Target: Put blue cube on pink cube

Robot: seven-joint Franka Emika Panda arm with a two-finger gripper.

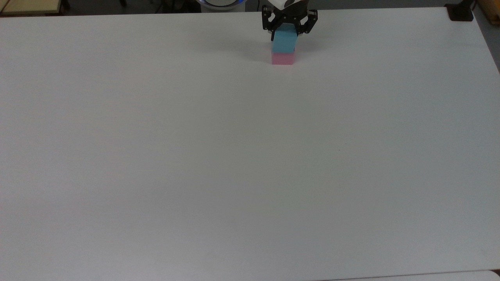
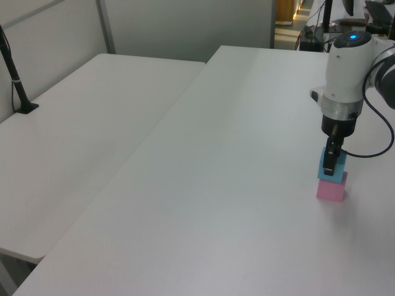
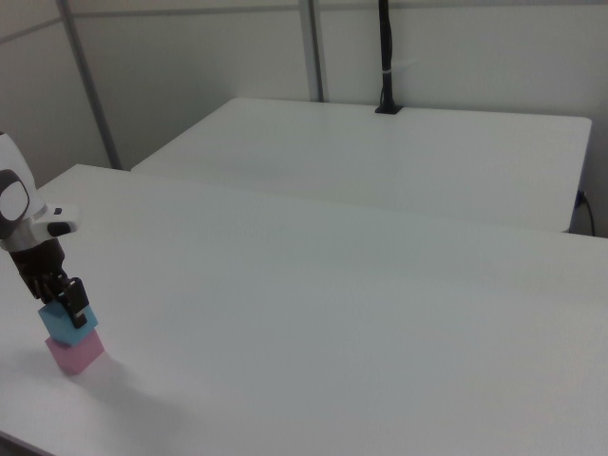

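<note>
The blue cube (image 1: 284,42) rests on the pink cube (image 1: 283,59) near the far edge of the white table (image 1: 234,156). My gripper (image 1: 285,33) comes down from above, with a finger on either side of the blue cube's upper part, shut on it. In the left view the stack stands at the right, blue cube (image 2: 339,168) over pink cube (image 2: 331,189), with a dark finger of the gripper (image 2: 330,165) across the blue face. In the right view the gripper (image 3: 68,302) holds the blue cube (image 3: 65,325) atop the pink cube (image 3: 76,353) at the lower left.
A black clamp (image 1: 461,11) sits on the table's corner at the top view's top right. A second white table (image 2: 74,123) with a black post (image 2: 15,80) adjoins at the left view's left. A cable (image 2: 382,139) loops from the arm.
</note>
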